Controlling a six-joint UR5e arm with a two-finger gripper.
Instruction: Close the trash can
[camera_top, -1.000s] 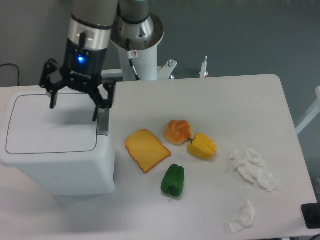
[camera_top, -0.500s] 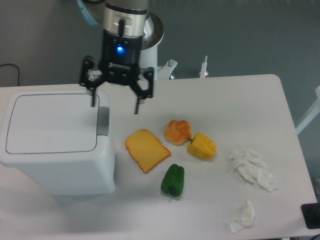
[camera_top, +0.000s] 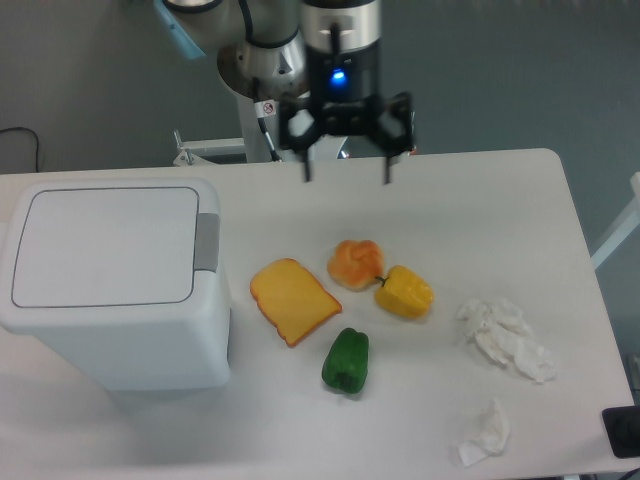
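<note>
The fingers (camera_top: 307, 168) of the gripper (camera_top: 347, 172) are spread wide apart and hold nothing; both dark tips point down over the far edge of the tabletop (camera_top: 480, 200), well apart from every object on it. A blue light glows on the gripper body just above them, and the arm's pale base column (camera_top: 262, 110) stands just behind and to the side.

The trash can (camera_top: 110, 280) sits at the near-left part of the tabletop, far from the gripper. It is a large white boxy bin with rounded corners. Its flat rectangular lid (camera_top: 105, 245) lies down flush on the top, and the grey latch tab (camera_top: 206, 241) sits at the edge of the lid that faces the food items.

Beside the bin lies a slice of orange-yellow cheese or toast (camera_top: 293, 300), flat on the surface. Just beyond it are an orange bread roll (camera_top: 355, 263) and a yellow bell pepper (camera_top: 405, 292), which touch each other. A green bell pepper (camera_top: 346, 360) lies near the slice, closer to the front edge. Toward the right side rest a crumpled white tissue (camera_top: 505, 338) and, nearer the front, a smaller crumpled tissue (camera_top: 485, 432).
</note>
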